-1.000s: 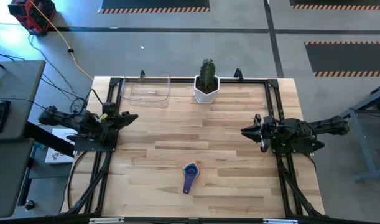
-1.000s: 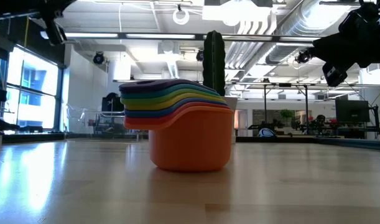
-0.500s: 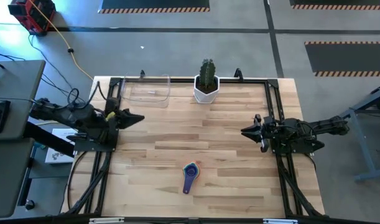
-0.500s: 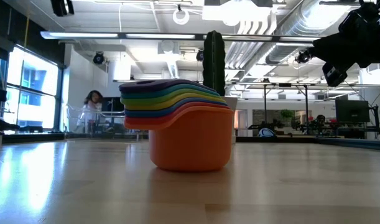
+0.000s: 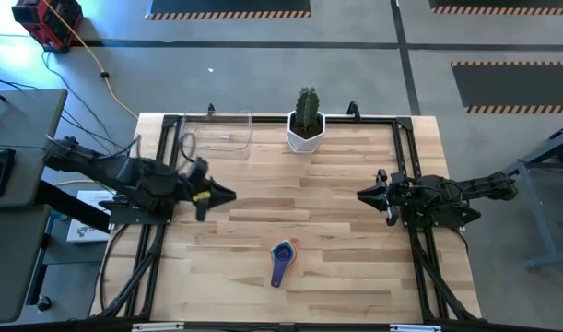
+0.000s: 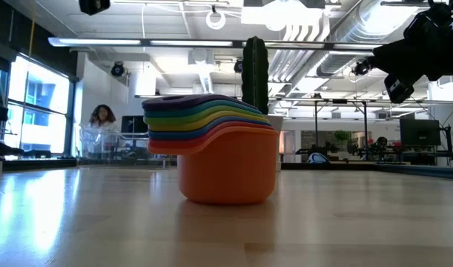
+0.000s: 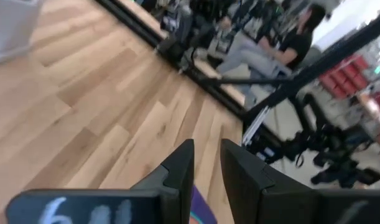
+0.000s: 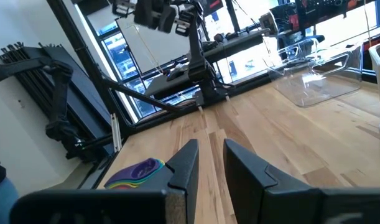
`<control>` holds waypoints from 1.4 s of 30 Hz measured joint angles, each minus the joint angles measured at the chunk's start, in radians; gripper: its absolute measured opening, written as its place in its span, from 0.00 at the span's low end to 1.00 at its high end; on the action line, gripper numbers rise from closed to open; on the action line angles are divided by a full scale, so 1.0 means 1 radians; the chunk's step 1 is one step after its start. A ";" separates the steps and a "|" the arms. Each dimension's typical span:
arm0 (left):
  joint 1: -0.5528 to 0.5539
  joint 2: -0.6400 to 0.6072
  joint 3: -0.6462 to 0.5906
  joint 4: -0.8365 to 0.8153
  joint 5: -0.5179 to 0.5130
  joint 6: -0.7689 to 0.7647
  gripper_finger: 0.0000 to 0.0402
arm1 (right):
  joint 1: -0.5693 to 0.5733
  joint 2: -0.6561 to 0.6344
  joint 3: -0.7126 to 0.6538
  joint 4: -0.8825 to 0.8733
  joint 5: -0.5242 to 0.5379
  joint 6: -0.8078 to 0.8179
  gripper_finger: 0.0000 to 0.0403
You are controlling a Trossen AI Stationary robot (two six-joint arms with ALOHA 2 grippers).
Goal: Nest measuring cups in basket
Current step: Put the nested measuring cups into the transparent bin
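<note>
Progress: measuring cups (image 5: 282, 256) already nested in one stack, on the tabletop (image 5: 336, 212) near its front edge | basket (image 5: 216, 132) at far-left corner, holds no cups | left gripper (image 5: 218, 195) and right gripper (image 5: 366, 195): fingers narrowly apart, gripping nothing | left: carry stack into basket.

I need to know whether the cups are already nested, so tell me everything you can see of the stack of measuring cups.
The stack of measuring cups is one nested pile, orange outermost, purple rim on top, coloured rims layered between. It looks like smooth plastic, stands upright on the wooden table, handles toward the near edge, apart from the clear basket. Nothing touches it.
</note>
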State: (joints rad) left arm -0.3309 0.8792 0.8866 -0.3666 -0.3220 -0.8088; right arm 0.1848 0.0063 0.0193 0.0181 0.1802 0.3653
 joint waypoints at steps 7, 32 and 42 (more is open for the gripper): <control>-0.050 0.149 0.060 -0.004 -0.001 0.000 0.13 | 0.000 0.000 0.000 0.000 0.000 0.000 0.17; -0.143 0.592 0.232 0.263 0.068 0.102 0.11 | 0.000 0.000 0.000 0.000 0.000 0.000 0.17; -0.066 0.648 0.231 0.390 0.280 0.486 0.11 | 0.000 0.000 0.000 0.000 0.000 0.000 0.17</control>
State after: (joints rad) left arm -0.3968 1.5272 1.1179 0.0231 -0.0423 -0.3223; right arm 0.1848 0.0063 0.0193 0.0185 0.1802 0.3653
